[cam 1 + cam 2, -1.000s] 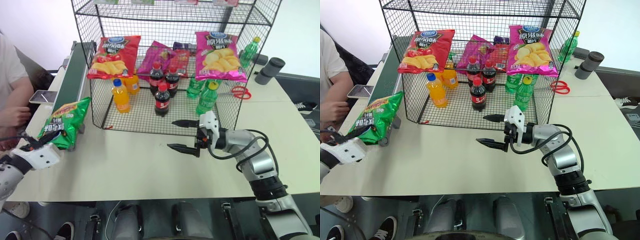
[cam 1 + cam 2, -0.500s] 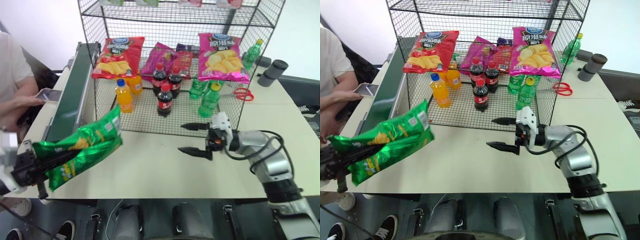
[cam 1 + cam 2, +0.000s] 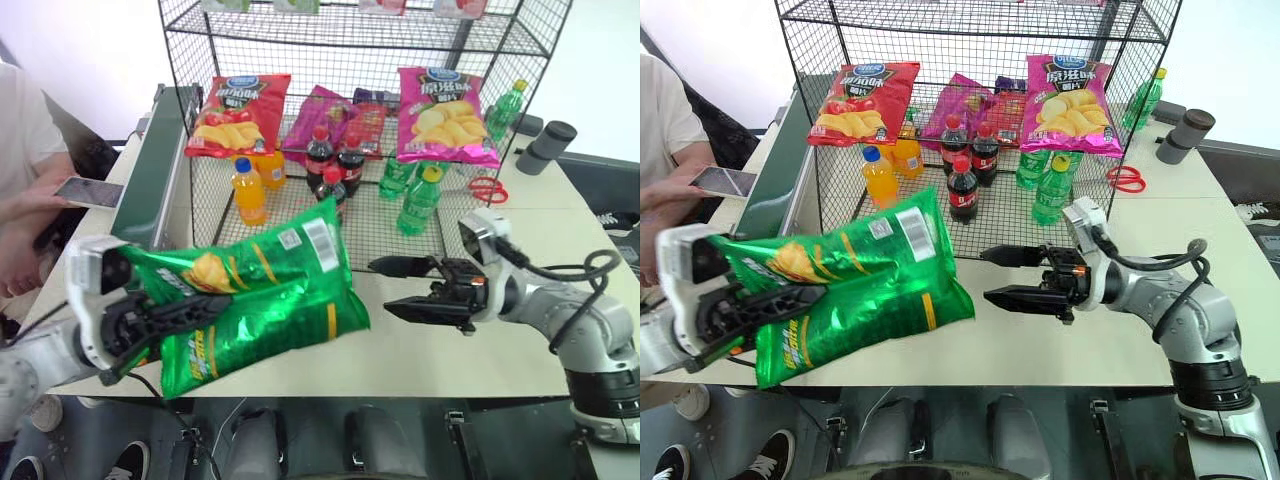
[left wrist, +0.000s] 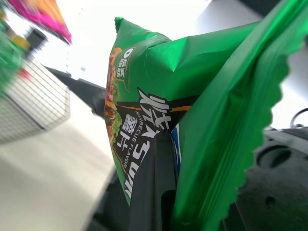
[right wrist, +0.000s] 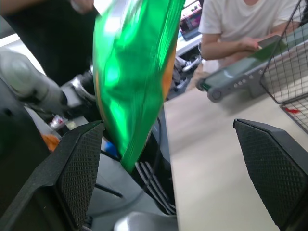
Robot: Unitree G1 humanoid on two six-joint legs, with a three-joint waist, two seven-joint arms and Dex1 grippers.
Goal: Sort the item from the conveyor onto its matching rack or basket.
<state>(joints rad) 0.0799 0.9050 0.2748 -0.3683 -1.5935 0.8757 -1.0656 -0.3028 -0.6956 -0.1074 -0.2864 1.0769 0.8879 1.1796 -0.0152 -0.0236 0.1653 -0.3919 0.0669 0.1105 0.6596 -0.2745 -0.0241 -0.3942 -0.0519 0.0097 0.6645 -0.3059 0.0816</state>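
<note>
Jaws of the left gripper [image 3: 150,318] clamp the green chip bag [image 3: 255,290], held above the worktop [image 3: 400,350] in front of the black wire rack [image 3: 350,40], barcode patch up. The right gripper [image 3: 395,288] faces it, jaws apart, empty.

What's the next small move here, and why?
Probably bring the right tool a little further toward the free end of the green chip bag and close on it. The left tool is shut on the bag's other end and holds it above the table, while the right tool's jaws stand open, facing the bag, not yet touching it.
</note>
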